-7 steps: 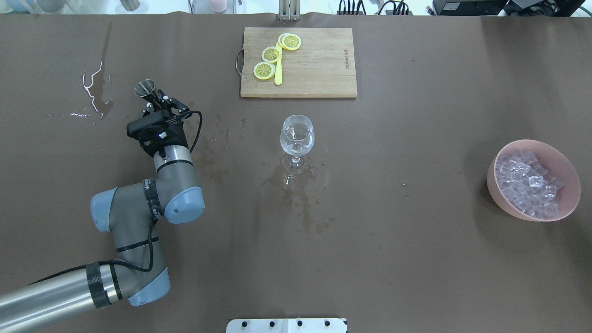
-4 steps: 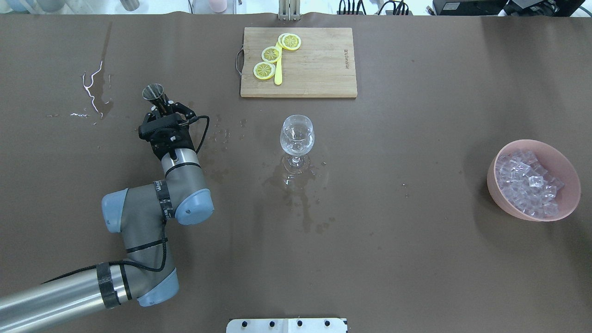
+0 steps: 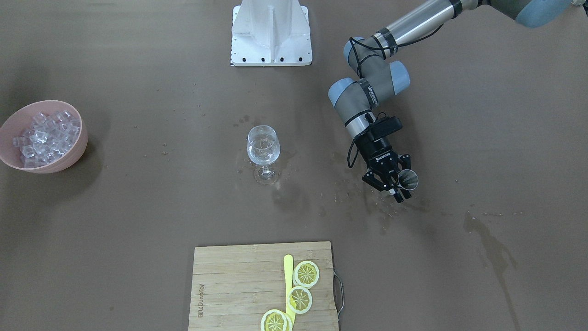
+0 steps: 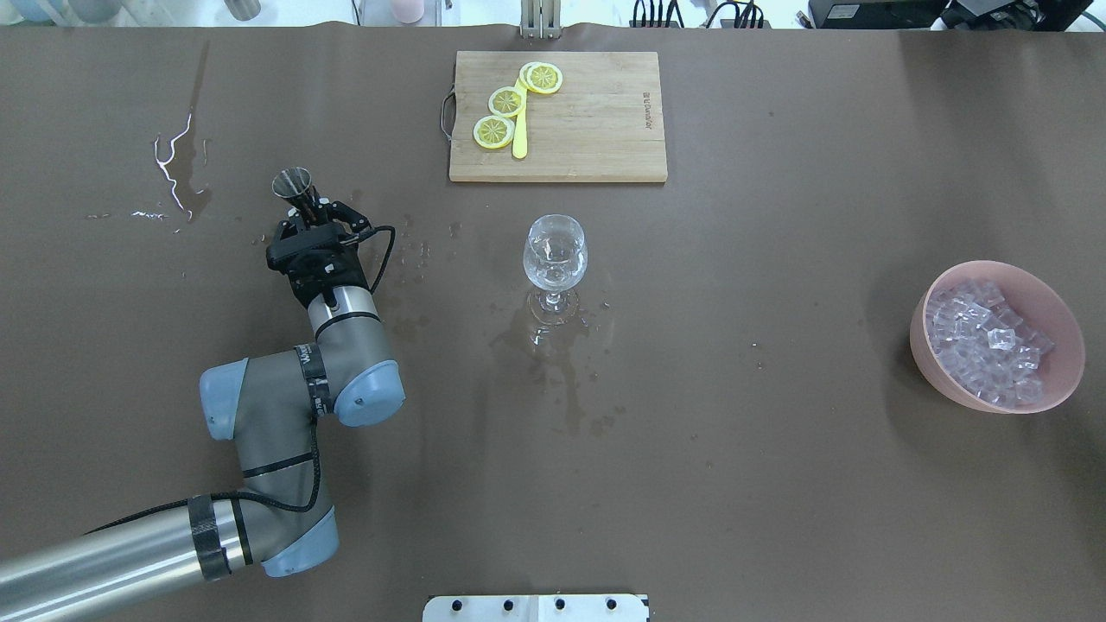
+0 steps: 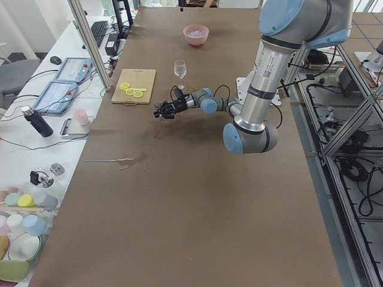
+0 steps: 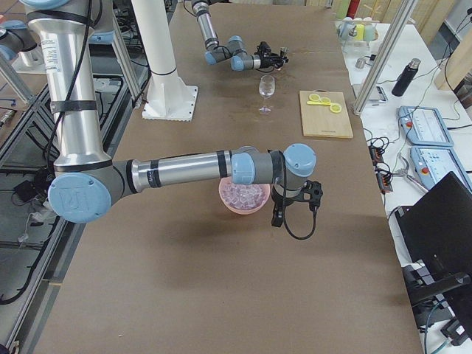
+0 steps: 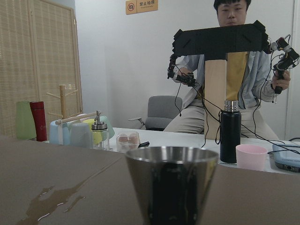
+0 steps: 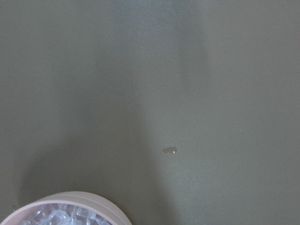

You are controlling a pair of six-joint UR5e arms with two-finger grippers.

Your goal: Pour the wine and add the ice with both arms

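My left gripper (image 4: pixel 306 207) is shut on a small metal cup (image 4: pixel 292 183), held upright just above the table, left of the wine glass (image 4: pixel 555 255). The cup fills the lower middle of the left wrist view (image 7: pixel 171 187); its inside is hidden. In the front-facing view the gripper (image 3: pixel 398 187) holds the cup (image 3: pixel 408 179) right of the glass (image 3: pixel 262 149). The glass stands upright with a little clear wine in its bowl. The ice (image 4: pixel 987 339) lies in a pink bowl (image 4: pixel 1058 315). My right gripper (image 6: pixel 278 216) hangs beside that bowl (image 6: pixel 230 205); it is open.
A wooden cutting board (image 4: pixel 596 121) with lemon slices (image 4: pixel 507 101) and a yellow knife lies behind the glass. Wet spill marks (image 4: pixel 553 345) spread around the glass's foot and on the far left (image 4: pixel 173 168). The white base block (image 3: pixel 271 32) stands at the robot's edge.
My left arm has come down a little, with the metal cup in it. The glass, the bowl and the board have not moved.
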